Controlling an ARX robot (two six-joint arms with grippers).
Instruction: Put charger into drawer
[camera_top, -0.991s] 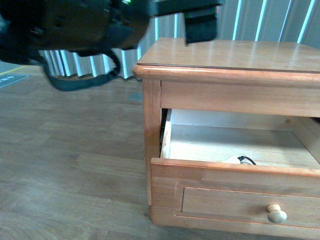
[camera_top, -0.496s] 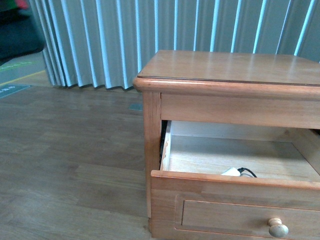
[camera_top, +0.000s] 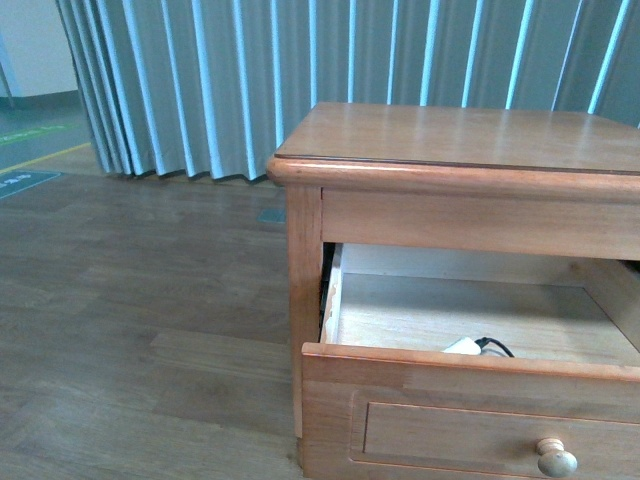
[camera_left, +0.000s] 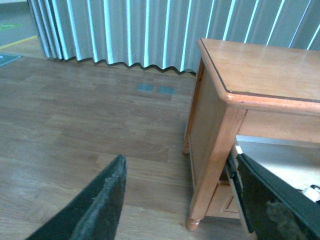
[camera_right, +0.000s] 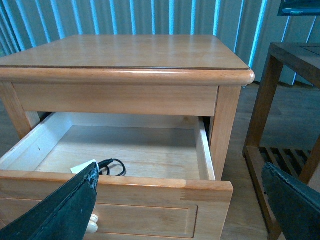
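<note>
The smooth white charger block (camera_top: 462, 346), with its thin black looped cable (camera_right: 113, 168), is seen lying in the opened pale-wood drawer (camera_top: 440, 372). The left gripper (camera_left: 180, 167) and right gripper (camera_right: 180, 172) are spread wide, empty.

Left claw (camera_left: 180, 167) spread wide and empty, dark fingers (camera_left: 102, 200) angled apart, right claw (camera_right: 179, 175) gaping just as wide, both black pads (camera_right: 65, 210) clear, gripping nothing
</note>
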